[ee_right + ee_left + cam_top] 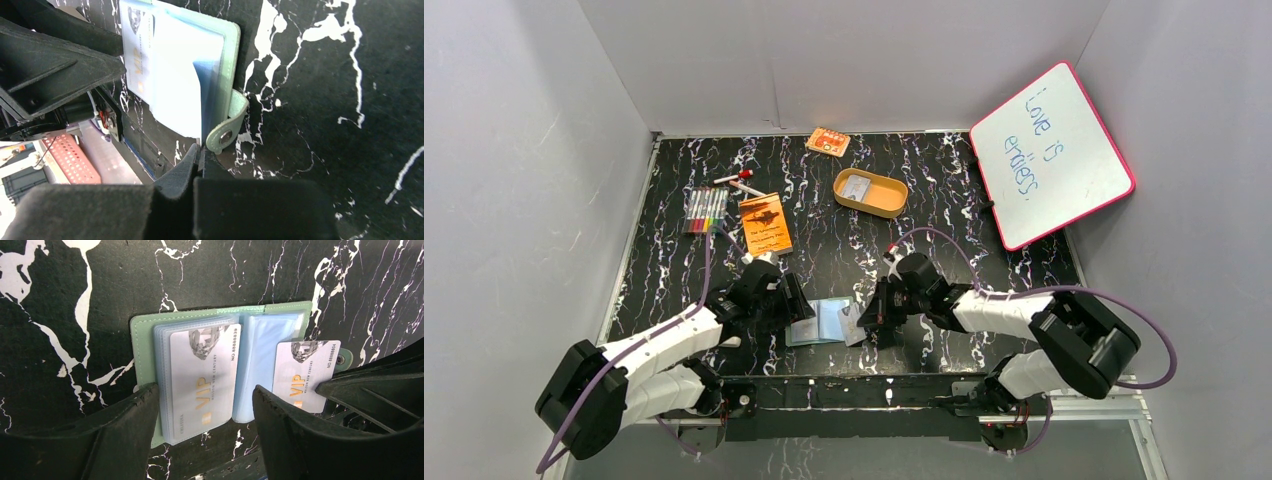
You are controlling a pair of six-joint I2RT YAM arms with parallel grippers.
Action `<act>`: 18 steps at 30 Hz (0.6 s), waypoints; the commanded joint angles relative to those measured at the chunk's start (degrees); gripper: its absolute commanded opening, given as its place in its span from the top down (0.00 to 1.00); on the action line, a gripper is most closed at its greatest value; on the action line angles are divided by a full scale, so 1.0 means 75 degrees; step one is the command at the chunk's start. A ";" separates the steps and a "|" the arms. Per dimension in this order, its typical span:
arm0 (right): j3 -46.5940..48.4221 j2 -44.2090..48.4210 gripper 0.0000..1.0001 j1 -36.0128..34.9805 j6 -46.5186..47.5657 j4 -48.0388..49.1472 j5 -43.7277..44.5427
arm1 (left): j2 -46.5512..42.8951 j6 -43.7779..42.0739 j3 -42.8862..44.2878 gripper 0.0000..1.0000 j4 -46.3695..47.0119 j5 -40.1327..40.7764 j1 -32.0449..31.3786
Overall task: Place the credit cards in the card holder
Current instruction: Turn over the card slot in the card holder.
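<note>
The card holder (145, 340) lies open on the black marbled table, seen from above as a pale rectangle (822, 320) between both arms. One credit card (200, 360) sits in its left clear pocket. My left gripper (206, 389) is open, its fingers straddling that left pocket stack. A second credit card (300, 380) lies tilted over the right-hand pockets by the snap tab (227, 132). My right gripper (200, 147) is shut on that card's outer end. Whether the card's inner end is inside a pocket I cannot tell.
A tan oval tray (870, 192) stands mid-table behind the wallet. An orange booklet (765, 223), a row of markers (705, 210) and a red-capped pen (736, 180) lie at the back left. An orange packet (827, 142) sits by the back wall. A pink-framed whiteboard (1049, 155) leans at the right.
</note>
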State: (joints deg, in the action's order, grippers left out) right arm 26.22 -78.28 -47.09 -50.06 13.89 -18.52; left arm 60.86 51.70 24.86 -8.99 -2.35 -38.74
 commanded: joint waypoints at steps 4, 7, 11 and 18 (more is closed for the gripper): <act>0.0392 -0.0428 1.00 -0.0179 -0.0208 0.0645 -0.0144 | 0.0013 0.0099 -0.0162 0.35 0.0028 -0.0131 -0.0020; 0.0468 -0.0618 1.00 -0.0247 -0.0316 0.0828 -0.0209 | -0.0005 0.0100 -0.0154 0.34 0.0048 -0.0161 -0.0016; 0.0575 -0.0811 1.00 -0.0321 -0.0387 0.0898 -0.0178 | -0.0065 0.0025 -0.0090 0.34 0.0042 -0.0249 -0.0016; 0.0547 -0.0894 1.00 -0.0351 -0.0548 0.0890 -0.0023 | -0.0409 -0.0411 0.0209 0.31 0.0036 -0.0657 -0.0113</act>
State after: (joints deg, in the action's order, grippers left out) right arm 28.73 -84.49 -49.23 -53.49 19.11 -19.66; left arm 59.64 50.94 24.67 -8.78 -3.88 -38.76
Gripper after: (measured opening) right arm 0.011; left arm 0.683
